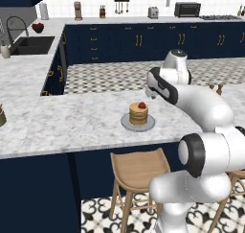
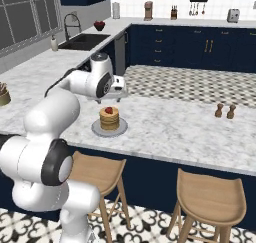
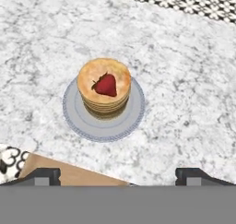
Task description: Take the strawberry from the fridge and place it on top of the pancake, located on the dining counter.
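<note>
The strawberry [image 3: 106,85] lies on top of the pancake [image 3: 103,101], a short golden stack on a round grey plate [image 3: 73,117]. Stack and berry [image 1: 142,105] stand on the marble dining counter [image 1: 72,122], near its front edge. My gripper [image 3: 119,176] hangs above the stack, open, with its two dark fingertips wide apart and nothing between them. From the right base view, the hand [image 2: 119,92] hovers just behind and above the berry [image 2: 108,110]. The fridge is out of view.
Wooden stools [image 1: 136,172] [image 2: 212,197] stand under the counter's front edge. Two small brown shakers [image 2: 224,111] sit to the right on the counter. A sink [image 1: 31,45] and a dark red heart-shaped bowl [image 1: 38,27] are far back left.
</note>
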